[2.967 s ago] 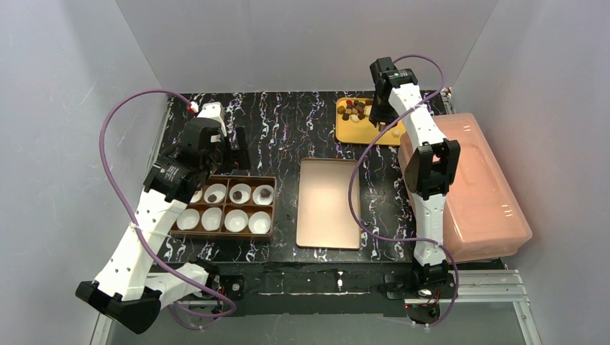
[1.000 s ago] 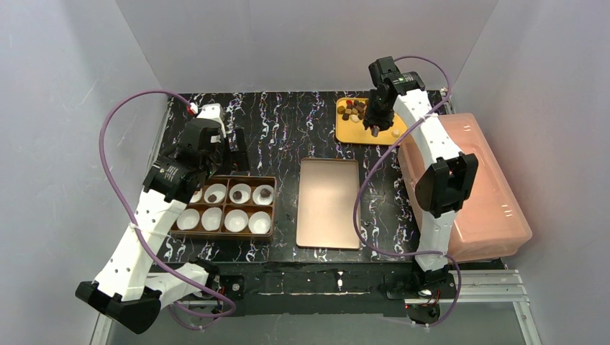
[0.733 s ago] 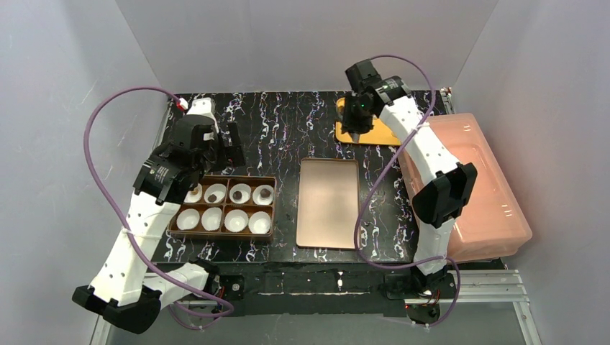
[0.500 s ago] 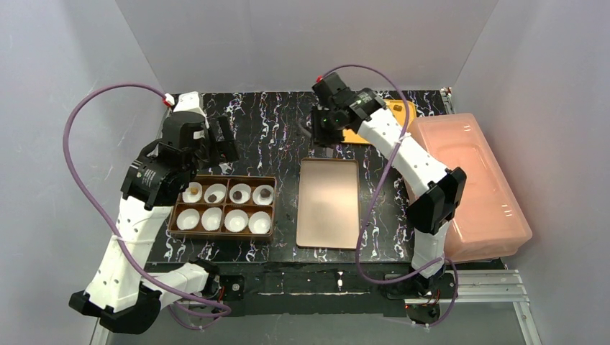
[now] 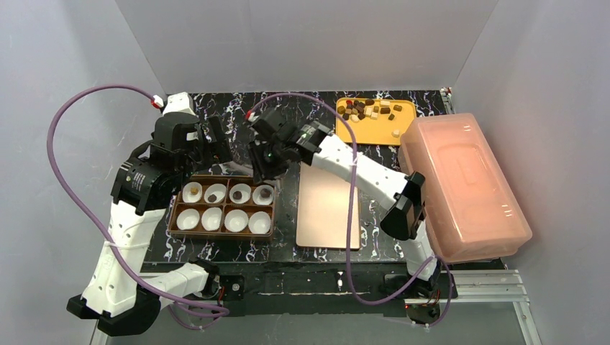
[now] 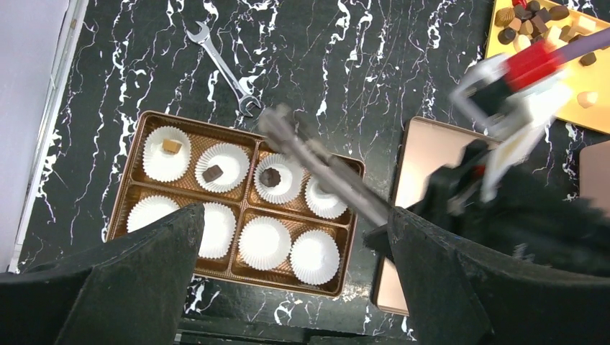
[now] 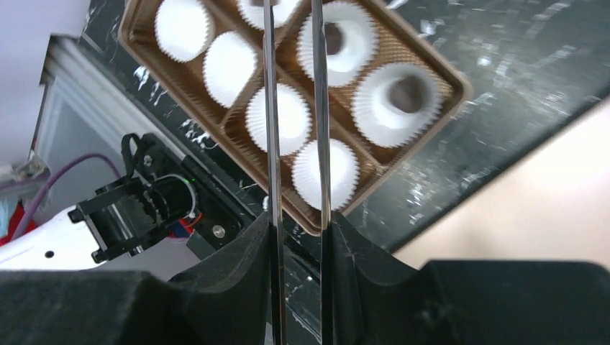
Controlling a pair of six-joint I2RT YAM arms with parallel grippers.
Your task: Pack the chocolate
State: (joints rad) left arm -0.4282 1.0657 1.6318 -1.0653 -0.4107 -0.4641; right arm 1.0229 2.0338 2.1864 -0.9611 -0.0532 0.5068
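Overhead, most chocolate [image 5: 365, 111] lies on the yellow tray [image 5: 368, 134], upper right; the right gripper [image 5: 261, 171] hangs over the brown box [image 5: 223, 236], centre left.

Left wrist: the left gripper [image 6: 295, 212] gapes wide, and all four upper cups [image 6: 153, 159] hold pieces.

Right wrist: the thin arms of the metal tongs run almost together with their tips cut off, so I cannot tell their grip.

walls [image 5: 302, 43]: plain grey | table [image 5: 288, 122]: black marble-patterned | lighting: even
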